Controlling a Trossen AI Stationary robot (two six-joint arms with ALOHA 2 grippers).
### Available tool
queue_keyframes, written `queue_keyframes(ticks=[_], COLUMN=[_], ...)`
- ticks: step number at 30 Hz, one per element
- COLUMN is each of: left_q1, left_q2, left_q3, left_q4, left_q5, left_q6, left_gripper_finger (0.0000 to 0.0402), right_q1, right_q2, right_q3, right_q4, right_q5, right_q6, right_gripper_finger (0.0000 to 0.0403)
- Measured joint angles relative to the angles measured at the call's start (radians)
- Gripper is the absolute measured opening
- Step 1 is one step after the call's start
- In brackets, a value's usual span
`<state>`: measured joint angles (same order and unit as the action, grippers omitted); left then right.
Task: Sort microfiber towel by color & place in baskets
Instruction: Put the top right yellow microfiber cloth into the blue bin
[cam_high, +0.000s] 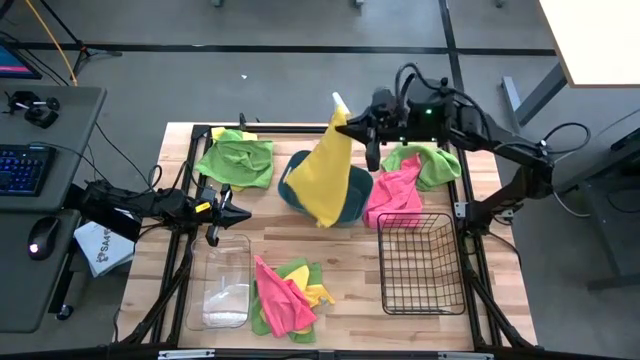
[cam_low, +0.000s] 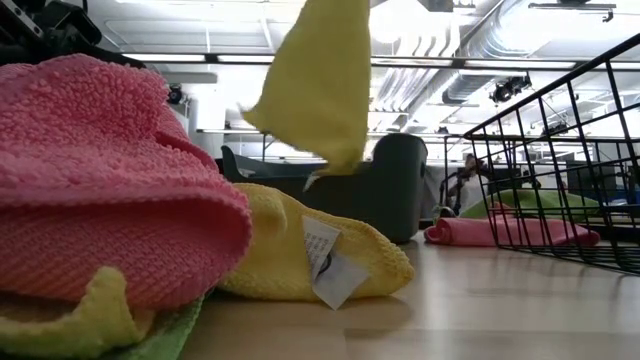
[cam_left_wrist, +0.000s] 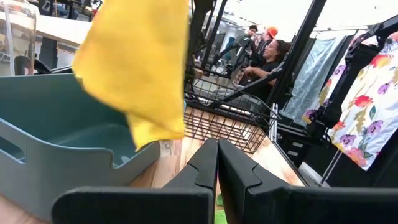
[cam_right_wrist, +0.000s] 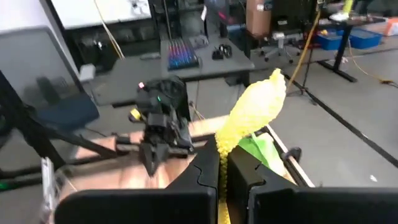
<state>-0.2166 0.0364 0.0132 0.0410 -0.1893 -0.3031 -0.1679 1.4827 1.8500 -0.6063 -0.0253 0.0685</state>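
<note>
Right gripper (cam_high: 342, 124) pinched on yellow towel (cam_high: 330, 172), hanging above teal tub (cam_high: 352, 196) | left gripper (cam_high: 232, 212) closed, empty, beside clear tub (cam_high: 228, 283) | wire basket (cam_high: 418, 262) near pink towel (cam_high: 393, 195)

The bench (cam_high: 340, 250) is pale wood, smooth planks with a faint satin sheen in the low view. The yellow towel (cam_high: 331, 172) hanging from the right pincer (cam_high: 352, 123) is soft matt cloth with a nubby pile. The pink towel (cam_low: 100, 180) near the low camera shows a rough, looped microfiber weave, and a white paper-like tag (cam_low: 328, 262) lies on the yellow towel beside it. The teal tub (cam_left_wrist: 56, 143) is smooth, matt plastic. The wire basket (cam_high: 420, 262) is thin black metal mesh. The clear tub (cam_high: 224, 285) is glossy see-through plastic. The left pincer (cam_left_wrist: 217, 163) has matt black, smooth fingers pressed together.
</note>
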Motion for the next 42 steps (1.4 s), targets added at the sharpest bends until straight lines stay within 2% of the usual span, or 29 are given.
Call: queue_keyframes(ticks=[14, 20, 23, 26, 30, 33, 36, 38, 42], left_q1=[0.000, 0.000, 0.000, 0.000, 0.000, 0.000, 0.000, 0.000, 0.000], left_q2=[0.000, 0.000, 0.000, 0.000, 0.000, 0.000, 0.000, 0.000, 0.000], left_q3=[0.000, 0.000, 0.000, 0.000, 0.000, 0.000, 0.000, 0.000, 0.000], left_q4=[0.000, 0.000, 0.000, 0.000, 0.000, 0.000, 0.000, 0.000, 0.000], left_q5=[-0.004, -0.004, -0.004, -0.004, -0.003, -0.003, -0.004, -0.003, -0.004], left_q6=[0.000, 0.000, 0.000, 0.000, 0.000, 0.000, 0.000, 0.000, 0.000], left_gripper_finger=[0.0000, 0.0000, 0.0000, 0.0000, 0.0000, 0.0000, 0.0000, 0.0000, 0.0000], right_q1=[-0.009, -0.010, -0.009, -0.009, -0.011, -0.011, -0.011, -0.013, -0.023], right_q2=[0.216, 0.306, 0.294, 0.243, 0.146, 0.092, 0.078, 0.085, 0.109], right_q3=[0.000, -0.011, -0.120, -0.300, -0.549, -0.672, -0.727, -0.726, -0.699], right_q4=[-0.166, -0.249, -0.205, -0.121, 0.047, 0.183, 0.283, 0.290, 0.275], right_q5=[0.018, -0.048, -0.094, -0.103, -0.103, -0.089, -0.050, -0.010, -0.010], right_q6=[-0.051, -0.077, -0.064, -0.011, 0.108, 0.202, 0.270, 0.271, 0.255], right_gripper_finger=[0.0000, 0.0000, 0.0000, 0.0000, 0.0000, 0.0000, 0.0000, 0.0004, 0.0054])
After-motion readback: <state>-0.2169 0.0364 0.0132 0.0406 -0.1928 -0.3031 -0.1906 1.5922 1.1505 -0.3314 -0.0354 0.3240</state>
